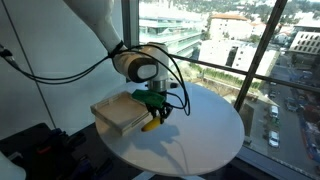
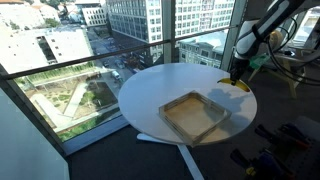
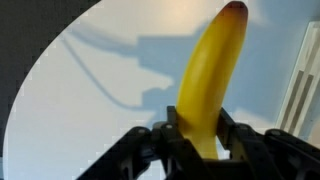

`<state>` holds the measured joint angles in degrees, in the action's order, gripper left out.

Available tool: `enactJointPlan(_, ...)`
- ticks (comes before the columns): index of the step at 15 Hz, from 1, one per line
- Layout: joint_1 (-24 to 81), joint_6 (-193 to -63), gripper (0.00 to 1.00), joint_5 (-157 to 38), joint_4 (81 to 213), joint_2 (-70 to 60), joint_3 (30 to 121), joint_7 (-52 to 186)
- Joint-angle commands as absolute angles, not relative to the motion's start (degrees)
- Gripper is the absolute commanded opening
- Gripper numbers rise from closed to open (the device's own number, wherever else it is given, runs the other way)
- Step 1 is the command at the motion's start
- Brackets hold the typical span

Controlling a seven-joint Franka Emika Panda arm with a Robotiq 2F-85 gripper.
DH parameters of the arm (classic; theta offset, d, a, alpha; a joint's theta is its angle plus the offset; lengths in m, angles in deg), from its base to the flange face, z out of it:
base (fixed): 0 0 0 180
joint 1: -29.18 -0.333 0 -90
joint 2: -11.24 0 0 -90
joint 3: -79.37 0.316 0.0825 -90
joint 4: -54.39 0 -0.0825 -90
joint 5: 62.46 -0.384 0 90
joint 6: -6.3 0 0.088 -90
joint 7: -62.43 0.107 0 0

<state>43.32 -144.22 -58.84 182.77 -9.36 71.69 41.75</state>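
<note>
Banana [image 1: 149, 125] hangs from my gripper [image 1: 155, 111] in an exterior view, jaws shut on its upper part. Its long axis is nearer level than upright and the lower tip slants down toward the round white table [image 1: 210, 135]. The wooden tray [image 1: 118, 113] lies just beside it, on the side of the arm's base, and the fruit sits at the tray's nearest corner. From this angle I cannot tell whether the tip is over the rim or outside it. A black cable [image 1: 60, 72] loops down from the wrist and is clear of both.

From the opposite side, in an exterior view, the gripper [image 2: 238, 76] stands at the far rim of the table [image 2: 145, 95], with the banana [image 2: 241, 86] low beneath it. Here the fruit reads as outside the tray [image 2: 195, 116], just past its far corner, with a strip of bare tabletop between them. Nothing stands in that gap.

In the wrist view the fingers [image 3: 228, 128] pinch the banana [image 3: 212, 70] from both sides. It runs up across the picture, dark tip farthest out, over white tabletop [image 3: 80, 100] crossed by the arm's shadow. A pale band at the right edge [image 3: 306, 90] may be the tray wall, though I cannot be sure.
</note>
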Motion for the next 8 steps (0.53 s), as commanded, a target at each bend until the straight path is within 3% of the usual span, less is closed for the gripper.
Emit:
enactJointPlan(1,45.18,-146.02,0.16,-60.22,182.45,-10.78,73.4,39.27)
enactJointPlan(8,47.14,-148.53,0.16,-60.33,183.07,-13.05,75.1,37.79)
